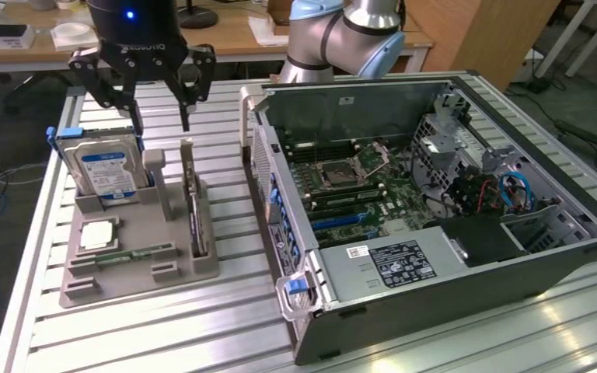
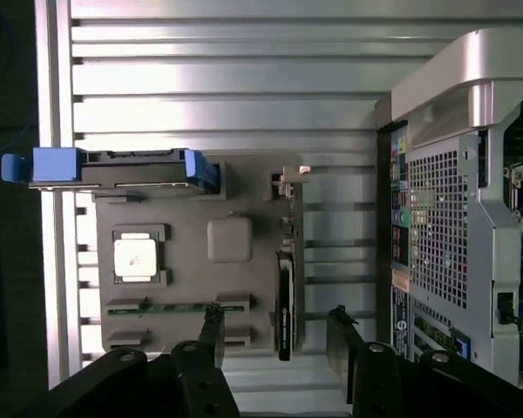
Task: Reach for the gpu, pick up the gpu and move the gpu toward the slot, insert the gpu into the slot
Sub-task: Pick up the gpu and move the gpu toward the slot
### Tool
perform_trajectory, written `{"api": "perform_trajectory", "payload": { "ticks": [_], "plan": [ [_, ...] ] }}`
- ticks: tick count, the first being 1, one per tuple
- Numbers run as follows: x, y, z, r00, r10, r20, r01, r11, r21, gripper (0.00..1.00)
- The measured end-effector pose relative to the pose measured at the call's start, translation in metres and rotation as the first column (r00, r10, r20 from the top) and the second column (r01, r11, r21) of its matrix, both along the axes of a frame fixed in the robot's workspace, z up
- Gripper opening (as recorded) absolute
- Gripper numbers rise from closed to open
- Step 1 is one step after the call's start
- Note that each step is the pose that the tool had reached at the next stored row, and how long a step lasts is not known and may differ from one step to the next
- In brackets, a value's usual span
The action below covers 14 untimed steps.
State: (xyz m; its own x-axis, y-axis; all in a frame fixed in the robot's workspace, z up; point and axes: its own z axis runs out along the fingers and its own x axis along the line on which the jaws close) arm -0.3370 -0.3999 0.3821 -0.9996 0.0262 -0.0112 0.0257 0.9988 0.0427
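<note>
The gpu [image 1: 197,211] stands on its edge in the grey holder tray [image 1: 190,268] on the table, its silvery bracket end up. From above it is a thin dark strip [image 2: 284,300]. My gripper [image 1: 159,113] hangs above the tray, open and holding nothing. In the wrist view my gripper [image 2: 275,320] has one fingertip on each side of the card's near end, well above it. The slot [image 1: 340,221] is one of the long connector strips on the green motherboard inside the open computer case.
The same tray holds a blue-labelled hard drive [image 1: 106,175] upright, a processor chip [image 1: 96,235] and a memory stick [image 1: 133,255]. The open case [image 1: 277,233] stands to the exterior view's right of the tray. A wooden desk [image 1: 226,39] lies behind.
</note>
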Motion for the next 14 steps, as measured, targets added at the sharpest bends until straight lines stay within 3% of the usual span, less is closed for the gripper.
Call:
{"api": "perform_trajectory", "payload": {
  "ticks": [7, 11, 14],
  "plan": [
    [0.000, -0.0020, -0.0127, 0.9989, 0.047, -0.0007, -0.047, 0.9989, 0.0001, 0.59],
    [0.000, -0.0092, -0.0199, 0.9989, 0.047, -0.0008, -0.047, 0.9989, -0.0001, 0.59],
    [0.000, -0.0180, -0.0254, 0.9989, 0.047, -0.0007, -0.047, 0.9989, 0.0001, 0.59]
  ]
}}
